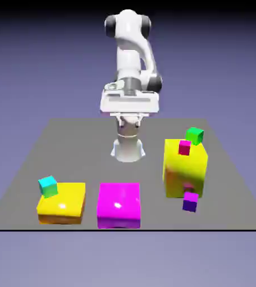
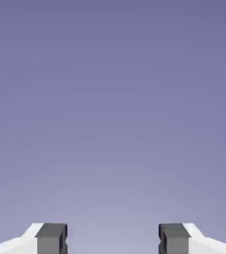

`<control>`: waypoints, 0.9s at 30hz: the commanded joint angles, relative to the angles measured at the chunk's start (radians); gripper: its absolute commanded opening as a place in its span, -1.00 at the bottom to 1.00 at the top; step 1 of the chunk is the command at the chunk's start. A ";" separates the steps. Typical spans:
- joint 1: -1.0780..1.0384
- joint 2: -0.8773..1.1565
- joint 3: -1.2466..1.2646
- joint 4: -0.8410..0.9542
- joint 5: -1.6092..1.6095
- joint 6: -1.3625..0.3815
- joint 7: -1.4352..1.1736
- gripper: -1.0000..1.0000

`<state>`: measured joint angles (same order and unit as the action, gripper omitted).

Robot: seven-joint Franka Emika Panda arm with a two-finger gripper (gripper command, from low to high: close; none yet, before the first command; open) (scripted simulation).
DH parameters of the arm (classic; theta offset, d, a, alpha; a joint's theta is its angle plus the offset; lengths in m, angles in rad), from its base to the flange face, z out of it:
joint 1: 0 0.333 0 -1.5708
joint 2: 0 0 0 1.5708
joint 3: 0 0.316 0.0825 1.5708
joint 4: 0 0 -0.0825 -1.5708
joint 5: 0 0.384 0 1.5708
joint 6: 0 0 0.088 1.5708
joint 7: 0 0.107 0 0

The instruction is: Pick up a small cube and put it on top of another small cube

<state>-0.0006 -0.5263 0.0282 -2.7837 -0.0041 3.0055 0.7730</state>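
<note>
Nothing is done: the purple cube (image 1: 190, 201) sits on the tabletop (image 1: 152, 171); the end effector (image 2: 113, 239), wide and empty, is well apart from it.

my arm (image 1: 131, 53): glossy white rounded links, dark grey joint caps, flared white base; boxy white hand with dark band above; gripper (image 2: 113, 239): white fingers, small dark grey square tips

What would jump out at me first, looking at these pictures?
Probably the glossy magenta block at the table's near edge, between a flat yellow block and a tall yellow one. Behind them rises the white robot arm, its gripper open and empty.
</note>
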 commanded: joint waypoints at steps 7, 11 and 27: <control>-0.073 0.254 0.164 0.153 -0.024 -0.183 0.186 0.00; -0.115 0.399 0.258 0.240 -0.037 -0.287 0.292 0.00; -0.283 0.979 0.632 0.590 -0.091 -0.704 0.716 0.00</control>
<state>-0.2832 0.4522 0.6602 -2.1939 -0.0948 2.3012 1.4887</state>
